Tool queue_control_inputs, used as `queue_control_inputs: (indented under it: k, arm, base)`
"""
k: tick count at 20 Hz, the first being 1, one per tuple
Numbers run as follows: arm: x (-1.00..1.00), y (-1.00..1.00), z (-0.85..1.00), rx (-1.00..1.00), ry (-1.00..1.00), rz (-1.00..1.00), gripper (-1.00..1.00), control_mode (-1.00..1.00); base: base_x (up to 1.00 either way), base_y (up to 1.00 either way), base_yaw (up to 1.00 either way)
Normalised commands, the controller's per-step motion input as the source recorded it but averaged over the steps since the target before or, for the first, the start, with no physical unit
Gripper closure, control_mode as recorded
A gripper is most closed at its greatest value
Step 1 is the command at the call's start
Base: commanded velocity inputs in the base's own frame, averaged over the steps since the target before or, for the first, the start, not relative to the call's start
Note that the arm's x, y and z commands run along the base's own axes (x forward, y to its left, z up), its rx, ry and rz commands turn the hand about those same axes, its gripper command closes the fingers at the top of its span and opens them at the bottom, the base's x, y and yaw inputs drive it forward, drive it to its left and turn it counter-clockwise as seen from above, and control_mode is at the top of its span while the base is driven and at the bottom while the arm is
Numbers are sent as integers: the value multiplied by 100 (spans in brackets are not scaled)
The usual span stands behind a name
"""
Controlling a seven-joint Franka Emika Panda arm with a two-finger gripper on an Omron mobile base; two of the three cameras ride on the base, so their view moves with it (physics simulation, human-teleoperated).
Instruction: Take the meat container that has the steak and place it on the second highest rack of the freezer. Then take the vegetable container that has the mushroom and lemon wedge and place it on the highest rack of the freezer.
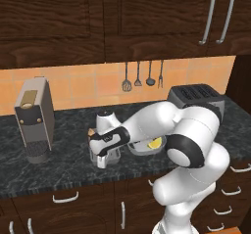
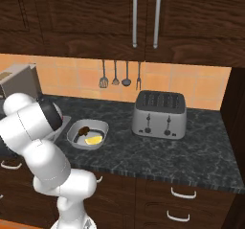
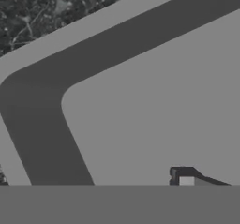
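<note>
Pincer (image 1: 101, 163) low over grey meat container (image 3: 154, 101), jaw state unclear.

Glossy white rounded arm (image 1: 196, 145) links, dark joint bands; black-and-white hand; fingers (image 3: 186, 178) seemingly small, dark, barely visible.

Left base view sat behind the arm to its left, facing forward and down over the dark speckled stone counter (image 1: 68, 164). Right base view did the same from the right. Both shared the silver four-slot toaster (image 1: 198, 97) by the counter's back edge, and the hanging utensils (image 2: 120, 74). Hand view looked very close onto a grey tray's rim (image 3: 79, 28) near its corner.
</note>
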Motion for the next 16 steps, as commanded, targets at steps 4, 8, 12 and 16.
queue_control_inputs:
  k: [4,8,12,16]
  arm:
    - [0,0,1,0,-1,0,100,-100]
    - [-2,0,21,-6,0,0,100,-100]
    - [-2,0,51,-6,0,0,100,-100]
    - [0,0,76,-7,0,0,100,-100]
  base:
    - [0,0,0]
    - [0,0,0]
    - [0,0,0]
    - [0,0,0]
